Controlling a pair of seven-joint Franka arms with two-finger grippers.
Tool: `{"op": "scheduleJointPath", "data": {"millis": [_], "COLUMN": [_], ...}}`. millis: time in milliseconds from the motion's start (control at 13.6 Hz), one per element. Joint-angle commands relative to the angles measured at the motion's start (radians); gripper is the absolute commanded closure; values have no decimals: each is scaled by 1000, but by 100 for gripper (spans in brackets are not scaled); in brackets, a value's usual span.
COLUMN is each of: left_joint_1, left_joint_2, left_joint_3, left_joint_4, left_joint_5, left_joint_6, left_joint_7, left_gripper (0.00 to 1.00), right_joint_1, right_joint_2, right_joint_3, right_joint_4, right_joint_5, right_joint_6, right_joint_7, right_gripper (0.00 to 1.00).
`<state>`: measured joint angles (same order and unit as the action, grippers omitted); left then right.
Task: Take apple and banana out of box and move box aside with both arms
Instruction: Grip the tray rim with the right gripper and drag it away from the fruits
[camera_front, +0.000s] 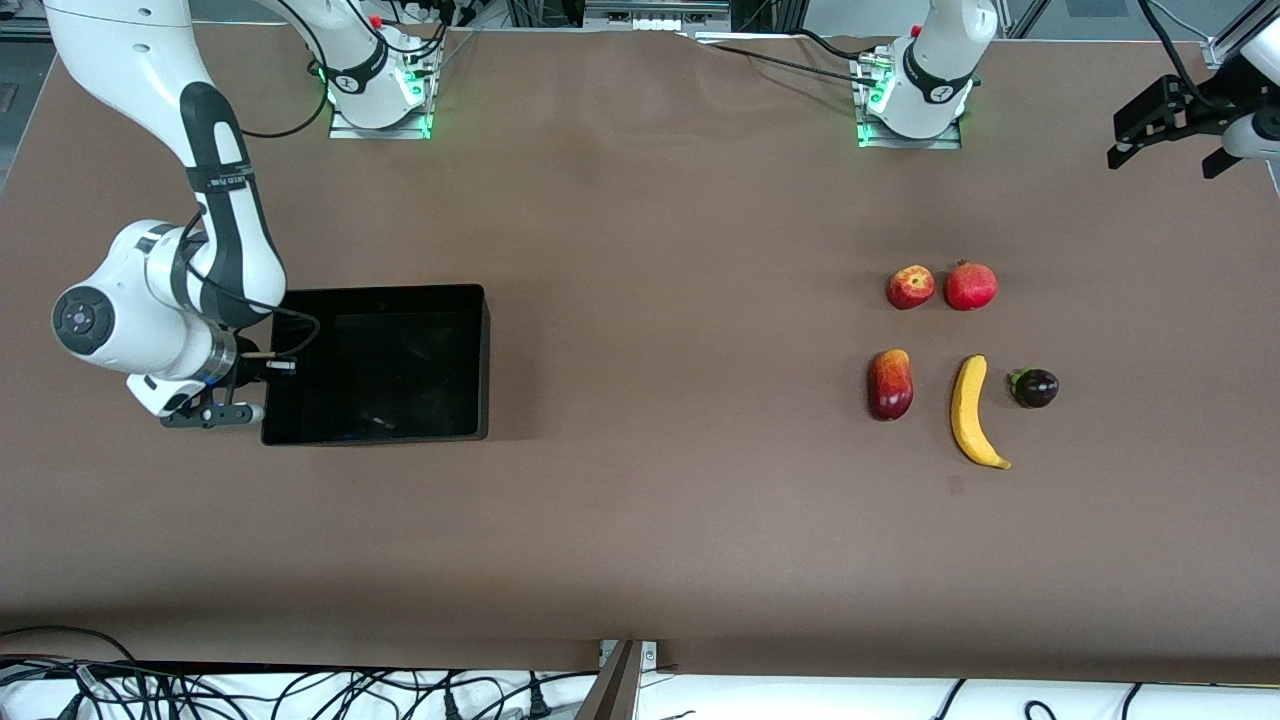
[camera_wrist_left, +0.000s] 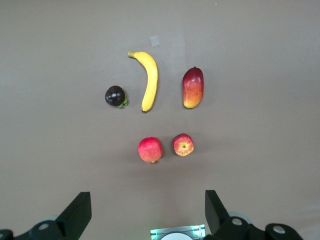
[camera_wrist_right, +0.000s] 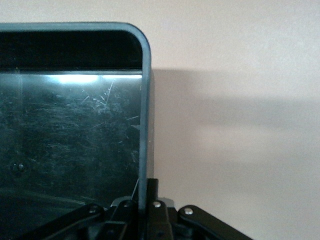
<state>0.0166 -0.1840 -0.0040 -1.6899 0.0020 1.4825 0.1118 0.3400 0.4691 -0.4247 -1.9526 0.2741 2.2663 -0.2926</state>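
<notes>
The glossy black box (camera_front: 400, 370) sits toward the right arm's end of the table. My right gripper (camera_front: 262, 385) is shut on its end wall (camera_wrist_right: 144, 115), one finger inside and one outside; in the right wrist view the gripper (camera_wrist_right: 145, 192) pinches the thin rim. The fruits lie toward the left arm's end: apple (camera_front: 910, 287), pomegranate (camera_front: 971, 286), mango (camera_front: 890, 384), banana (camera_front: 972, 410) and dark purple fruit (camera_front: 1035, 388). My left gripper (camera_front: 1165, 158) hangs open in the air high above the fruits, holding nothing. Its wrist view shows all five fruits.
Brown table (camera_front: 660, 300) with a wide bare stretch between box and fruits. The arm bases (camera_front: 380, 95) (camera_front: 915, 100) stand along the edge farthest from the front camera. Cables (camera_front: 300, 690) run along the nearest edge. A small pale patch (camera_front: 956, 485) marks the cloth near the banana.
</notes>
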Motion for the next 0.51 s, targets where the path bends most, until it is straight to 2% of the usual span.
{"op": "scheduleJointPath", "data": {"millis": [0,367,440], "left_joint_1": [-1,-12,-12], "left_joint_2": [31,31,31], "left_joint_3": [-13,-37,-37], "left_joint_4": [50,65,65], "left_joint_5": [56,66,66], "left_joint_6": [-14,-14,-14], "left_joint_7": [-6,3,3], "left_gripper": [0,0,0], "right_joint_1": [5,-4,-4], "right_joint_2": [-70,-66,-67], "right_joint_3": [0,-3,-3], "right_joint_4": [-51,-72,-65], "right_joint_5": [14,16,16], "right_joint_6": [1,33,27], "right_joint_7": [-22,-27,-16], "right_gripper": [100,100,64]}}
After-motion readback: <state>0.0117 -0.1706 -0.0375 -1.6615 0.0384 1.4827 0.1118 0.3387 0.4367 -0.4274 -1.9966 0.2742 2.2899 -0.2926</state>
